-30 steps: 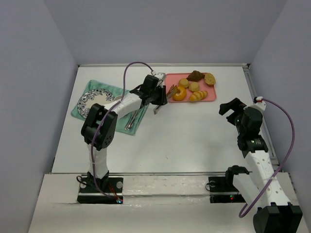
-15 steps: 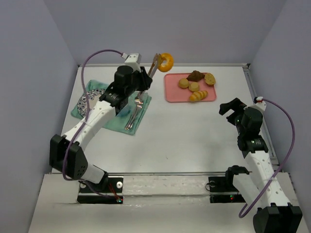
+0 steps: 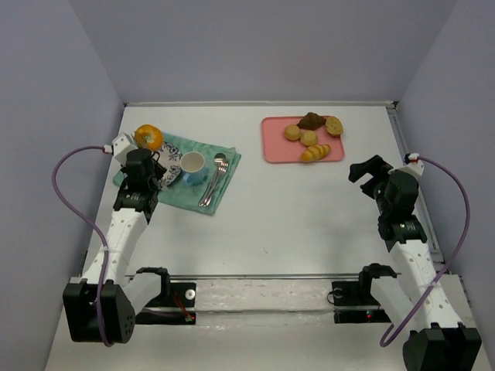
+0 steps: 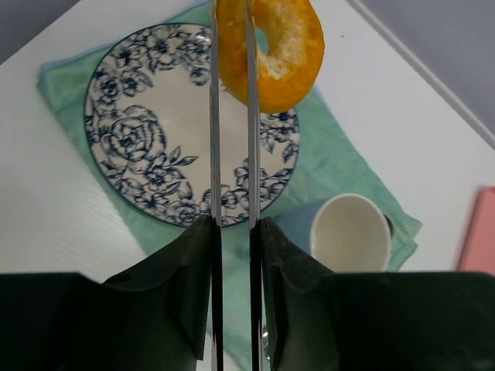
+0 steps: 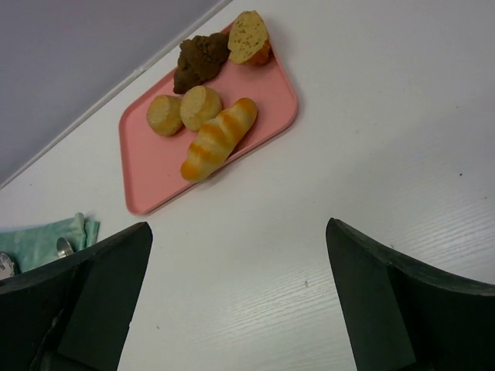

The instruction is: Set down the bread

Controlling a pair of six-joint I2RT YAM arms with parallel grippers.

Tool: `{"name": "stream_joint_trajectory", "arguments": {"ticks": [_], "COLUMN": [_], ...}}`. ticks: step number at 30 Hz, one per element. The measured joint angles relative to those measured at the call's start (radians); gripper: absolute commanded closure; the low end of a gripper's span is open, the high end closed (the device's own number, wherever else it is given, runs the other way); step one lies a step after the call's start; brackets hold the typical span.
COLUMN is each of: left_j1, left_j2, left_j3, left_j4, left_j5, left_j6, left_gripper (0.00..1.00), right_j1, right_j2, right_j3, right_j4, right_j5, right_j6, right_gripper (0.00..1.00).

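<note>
Okay: your left end effector [image 4: 232, 232] is closed on one pair of tongs [image 4: 214, 139], which clamp one ring bread [image 4: 282, 54] over the one plate [image 4: 147, 147]. Only the left wrist view shows the tongs clearly. Your right end effector [image 5: 238, 232] gapes wide. Its view shows five rolls [image 5: 219, 139] on one tray [image 5: 155, 166].

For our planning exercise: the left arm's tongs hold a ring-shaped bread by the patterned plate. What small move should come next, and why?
Probably lower the ring bread toward the plate middle before opening. The left gripper squeezes the tongs, and the bread appears to hang over the plate's far rim, not resting on it.
</note>
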Motion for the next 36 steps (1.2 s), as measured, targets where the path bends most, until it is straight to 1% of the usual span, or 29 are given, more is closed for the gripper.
{"name": "stream_joint_trajectory", "arguments": {"ticks": [2,5,8,11,16,18,25,30,31,32,36], "left_j1": [0.044,0.08,0.111,0.133,0.146,0.146,0.148,0.148,0.148,0.148,0.148], "left_j2": [0.013,0.038,0.055,0.055,0.054,0.054,0.054,0.053,0.052,0.043,-0.026], "left_j3": [-0.027,-0.044,-0.05,-0.057,-0.062,-0.063,-0.074,-0.074,-0.074,-0.074,-0.074], "left_j4": [-0.016,-0.042,-0.063,-0.069,-0.072,-0.071,-0.068,-0.069,-0.069,-0.071,-0.063], "left_j5": [-0.021,-0.041,-0.059,-0.066,-0.065,-0.061,-0.026,-0.012,-0.008,0.001,0.061], "left_j6": [-0.022,-0.051,-0.075,-0.089,-0.096,-0.096,-0.083,-0.076,-0.076,-0.076,-0.053], "left_gripper": [0.78,0.78,0.66,0.6,0.59,0.53,0.4,0.4,0.44,0.46,0.47], "right_j1": [0.0,0.0,0.0,0.0,0.0,0.0,0.0,0.0,0.0,0.0,0.0], "right_j2": [0.007,0.023,0.029,0.028,0.026,0.026,0.022,-0.009,-0.014,-0.021,-0.024], "right_j3": [0.0,0.0,0.0,0.0,0.0,0.0,-0.003,-0.022,-0.024,-0.027,-0.028], "right_j4": [0.003,0.003,0.003,0.004,0.004,0.003,0.003,0.003,0.003,0.003,0.003], "right_j5": [-0.003,-0.007,-0.011,-0.013,-0.013,-0.013,-0.014,-0.008,-0.006,-0.006,-0.006], "right_j6": [0.0,0.0,0.0,0.0,0.0,0.0,0.0,0.002,0.003,0.003,0.003], "right_gripper": [0.0,0.0,0.0,0.0,0.0,0.0,0.01,0.01,0.01,0.01,0.01]}}
